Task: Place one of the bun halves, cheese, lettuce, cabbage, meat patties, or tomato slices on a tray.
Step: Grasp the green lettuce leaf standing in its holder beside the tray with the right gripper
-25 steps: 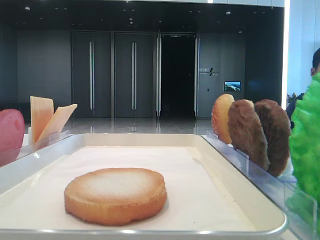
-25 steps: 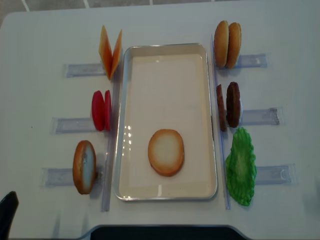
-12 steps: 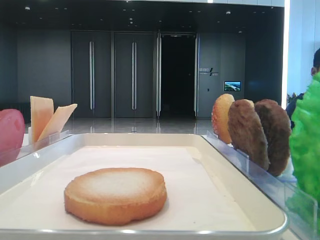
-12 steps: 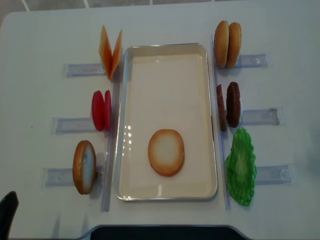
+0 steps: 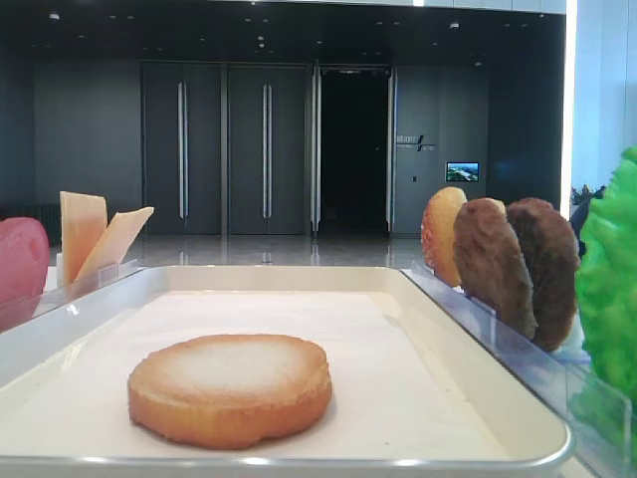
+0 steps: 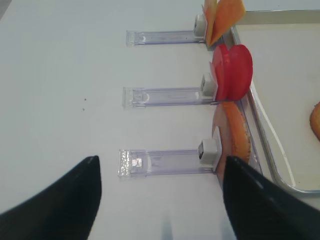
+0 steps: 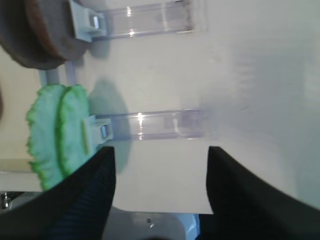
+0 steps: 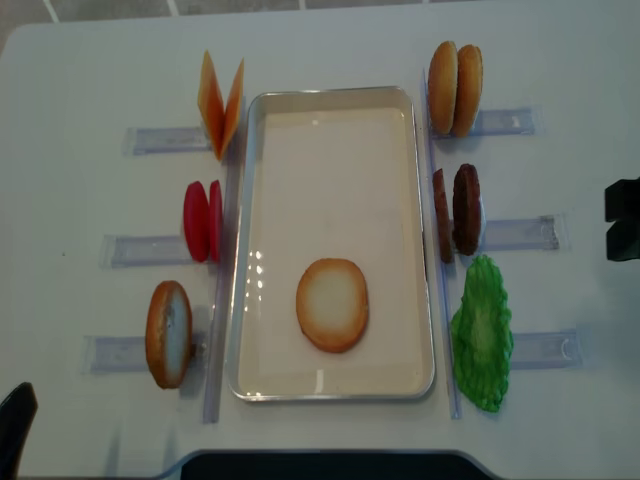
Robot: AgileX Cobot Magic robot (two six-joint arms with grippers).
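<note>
Resting flat on the white tray (image 8: 335, 385), toasted face up, one bun half (image 8: 332, 304) sits in the near part of the tray, apart from every rim.

Nearest on the right side, the right fingers (image 7: 159, 195) stand spread wide, two dark prongs (image 7: 85, 195) with nothing between them but bare worktop (image 8: 80, 60). They touch nothing. Just ahead of them in the right wrist view lies a clear plastic holder (image 7: 155, 125) with the lettuce (image 7: 57, 127) standing at its end, and beyond that a second holder beside a dark meat patty (image 7: 40, 40). In the overhead view the right arm (image 8: 622, 218) shows only as a dark block at the right edge, level with the meat patties (image 8: 465, 208).

On the left side, the left fingers (image 6: 162, 200) are likewise well apart and empty, hovering over bare worktop. Ahead of them in the left wrist view three clear holders lie in a row: the nearest carries an upright bun half (image 6: 234, 137), the middle one the tomato slices (image 6: 232, 72), the farthest the cheese (image 6: 222, 15). In the overhead view only a dark sliver of the left arm (image 8: 15, 425) appears at the bottom left corner.

Farther up the worktop, the lettuce (image 8: 482, 333) stands beside the tray's near right corner, the patties at mid-right, and two more bun halves (image 8: 455, 88) upright at the far right. Opposite them, the tomato slices (image 8: 203, 220) stand mid-left and the cheese (image 8: 220, 102) leans in a V at the far left.
</note>
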